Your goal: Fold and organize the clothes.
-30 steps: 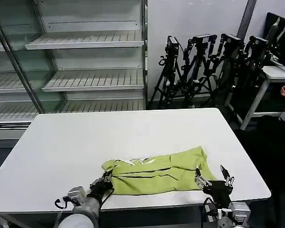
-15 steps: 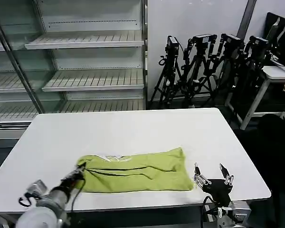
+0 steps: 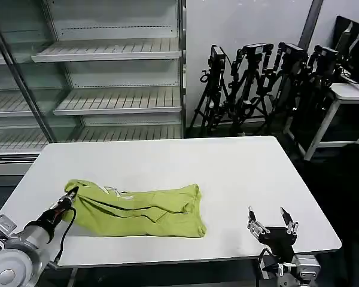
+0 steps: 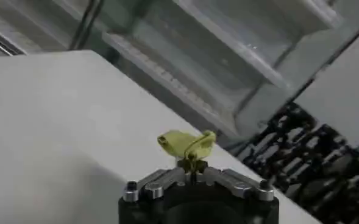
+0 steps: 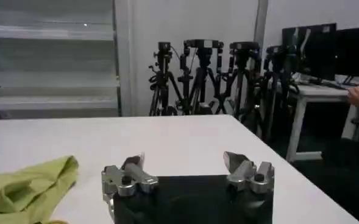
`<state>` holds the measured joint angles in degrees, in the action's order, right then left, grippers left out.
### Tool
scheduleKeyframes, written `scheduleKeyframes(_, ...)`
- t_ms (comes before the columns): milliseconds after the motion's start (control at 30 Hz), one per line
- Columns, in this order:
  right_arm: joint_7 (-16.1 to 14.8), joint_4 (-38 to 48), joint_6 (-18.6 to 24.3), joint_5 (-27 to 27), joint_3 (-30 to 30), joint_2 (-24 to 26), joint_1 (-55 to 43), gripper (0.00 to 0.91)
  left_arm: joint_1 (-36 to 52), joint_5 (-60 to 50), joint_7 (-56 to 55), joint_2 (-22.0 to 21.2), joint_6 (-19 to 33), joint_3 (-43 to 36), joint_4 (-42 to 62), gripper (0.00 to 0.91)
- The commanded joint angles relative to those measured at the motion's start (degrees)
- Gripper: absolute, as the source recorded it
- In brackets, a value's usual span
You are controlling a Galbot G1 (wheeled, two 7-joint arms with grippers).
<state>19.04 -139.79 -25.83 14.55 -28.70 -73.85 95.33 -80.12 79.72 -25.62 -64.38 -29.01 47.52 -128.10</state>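
The clothes are one lime yellow-green shirt (image 3: 137,210), lying bunched and stretched sideways on the white table (image 3: 167,161), left of the middle near the front edge. My left gripper (image 3: 69,196) is shut on the shirt's left end; in the left wrist view a small tuft of the shirt (image 4: 186,142) sticks out from my left gripper (image 4: 192,162). My right gripper (image 3: 271,222) stands open at the table's front right, apart from the cloth. In the right wrist view my right gripper (image 5: 185,164) has nothing between its fingers, and the shirt (image 5: 27,189) lies off to one side.
Glass-fronted shelving (image 3: 90,72) stands behind the table on the left. A cluster of black tripods (image 3: 263,84) stands at the back right, beside a white desk (image 3: 347,95). Bare tabletop stretches across the far half and the right side.
My left gripper has dragged the shirt to the left along the front of the table. The right gripper has stayed near the front right edge, open, and the cloth has moved away from it.
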Motion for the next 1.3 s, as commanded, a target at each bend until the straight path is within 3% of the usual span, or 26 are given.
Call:
scheduleKeyframes(33,0.00,-1.16,0.15,-0.17,-1.73,-0.29,2.55,0.907,1.64,5.16,0.47,-6.30,2.69,-12.84,-7.16,0.020)
scheduleKeyframes(267,-0.16,-2.91,0.61,-0.84,-3.57,-1.14,5.70,0.907,6.17,-1.85,1.39,-11.71,4.63,-21.09,-4.15,0.020)
scheduleKeyframes(800,-0.49,-4.75,1.05,-0.66,-6.77,-2.62,8.10,0.907,9.27,-15.25,2.31,-15.22,5.70,-37.61,4.76,0.020)
scheduleKeyframes(833,-0.51,-4.85,1.05,-0.61,-7.04,-2.66,8.27,0.907,9.34,-15.56,2.29,-15.31,5.67,-38.05,5.00,0.060)
scheduleKeyframes(867,-0.52,-4.94,1.05,-0.54,-7.24,-2.66,8.40,0.907,9.35,-15.80,2.26,-15.36,5.62,-38.25,5.05,0.877)
scheduleKeyframes(900,-0.52,-5.09,1.03,-0.46,-7.53,-2.67,8.58,0.907,9.35,-16.46,2.09,-15.42,5.61,-38.70,5.07,0.907)
scheduleKeyframes(1300,-0.53,-7.42,0.80,-0.41,-9.34,-3.37,10.43,0.907,11.04,-18.90,1.13,-18.69,6.72,-39.25,6.12,0.907)
